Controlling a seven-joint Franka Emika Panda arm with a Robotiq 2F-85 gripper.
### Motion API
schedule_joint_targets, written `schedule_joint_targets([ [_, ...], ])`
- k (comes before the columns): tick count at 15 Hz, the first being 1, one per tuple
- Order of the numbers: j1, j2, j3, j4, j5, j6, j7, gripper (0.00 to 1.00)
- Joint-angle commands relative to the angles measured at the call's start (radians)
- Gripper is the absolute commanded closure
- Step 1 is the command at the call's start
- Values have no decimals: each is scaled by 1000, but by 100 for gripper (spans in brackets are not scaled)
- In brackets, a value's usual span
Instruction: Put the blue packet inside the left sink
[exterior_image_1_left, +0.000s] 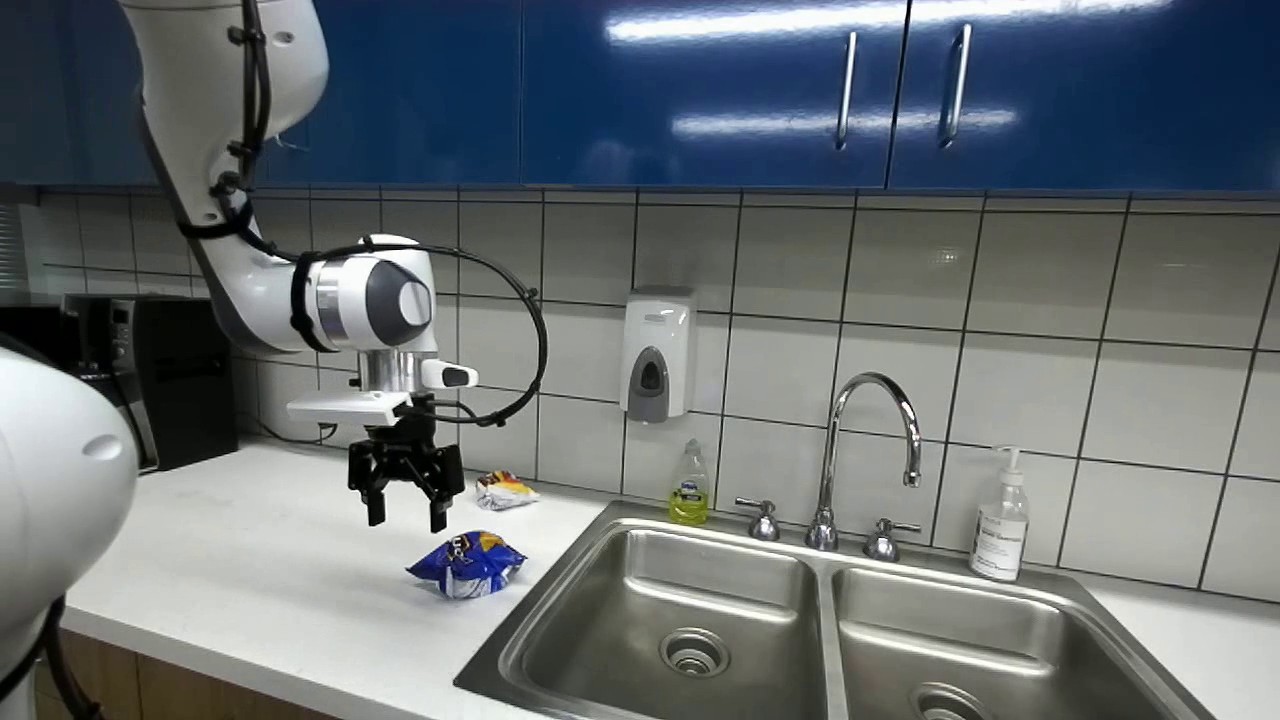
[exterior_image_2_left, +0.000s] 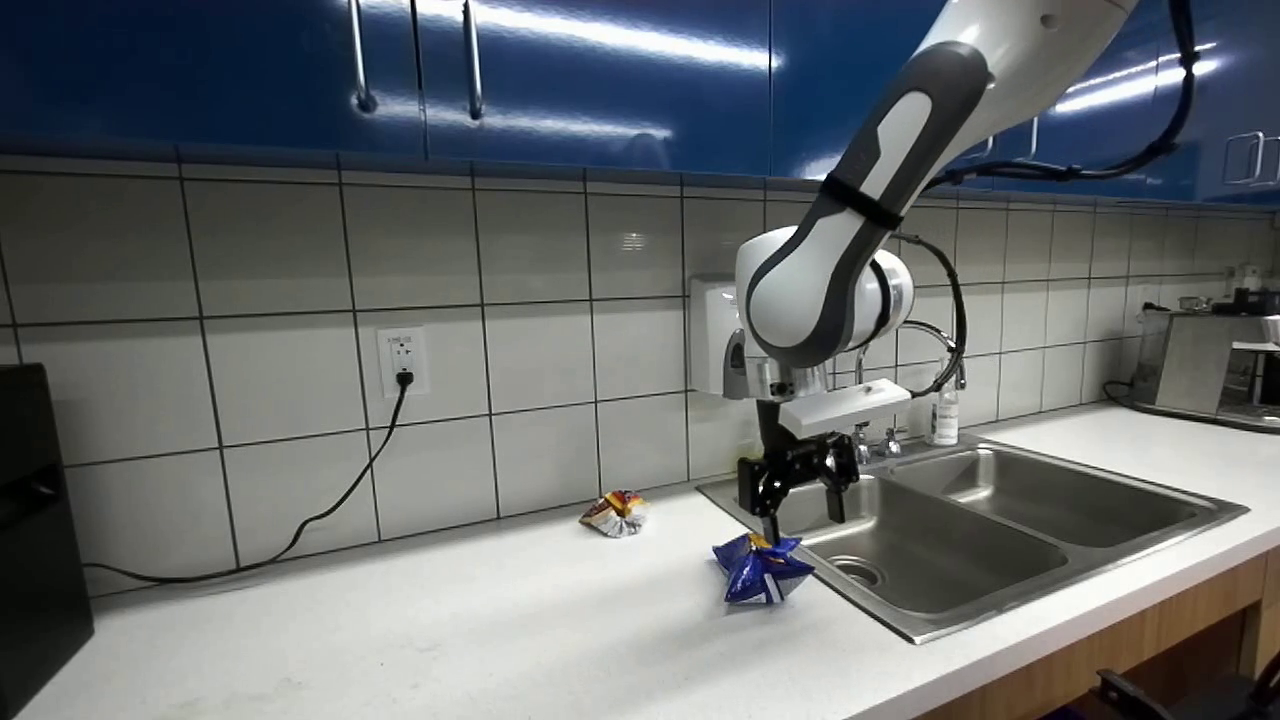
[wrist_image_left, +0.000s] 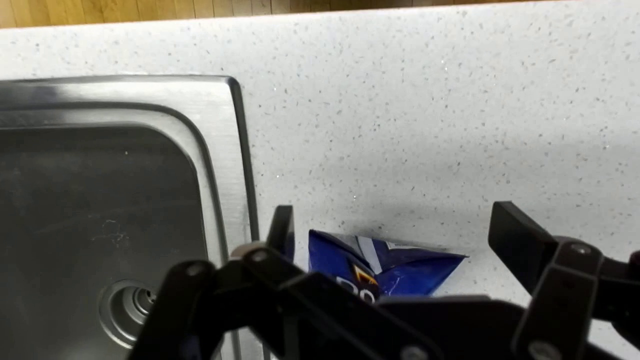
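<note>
The blue packet (exterior_image_1_left: 468, 568) lies on the counter beside the left sink (exterior_image_1_left: 590, 640). It also shows in an exterior view (exterior_image_2_left: 762, 575). My gripper (exterior_image_1_left: 407, 514) is open and empty, pointing down above the packet. In an exterior view the gripper (exterior_image_2_left: 803, 518) has one fingertip overlapping the packet's top; contact cannot be told. In the wrist view the packet (wrist_image_left: 420, 272) lies between the gripper's spread fingers (wrist_image_left: 392, 220), its lower part hidden by the gripper body. The left sink (wrist_image_left: 100, 200) is to the left there, with its round drain, and shows in an exterior view (exterior_image_2_left: 950, 550).
A small yellowish-orange packet (exterior_image_1_left: 505, 491) lies near the tiled wall, also seen in an exterior view (exterior_image_2_left: 615, 513). The twin basin (exterior_image_1_left: 950, 620), faucet (exterior_image_1_left: 835, 460), dish soap bottle (exterior_image_1_left: 690, 488) and pump bottle (exterior_image_1_left: 1000, 525) stand right. A black machine (exterior_image_1_left: 155, 375) stands left.
</note>
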Motion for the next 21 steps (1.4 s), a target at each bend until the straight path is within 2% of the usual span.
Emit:
schedule_joint_targets([
  [1,11,117,-15,117,-35,-16,66,0],
  [10,30,318,-77,310,18,-33,92,0],
  [21,67,412,-125,399,56,-39,139,0],
])
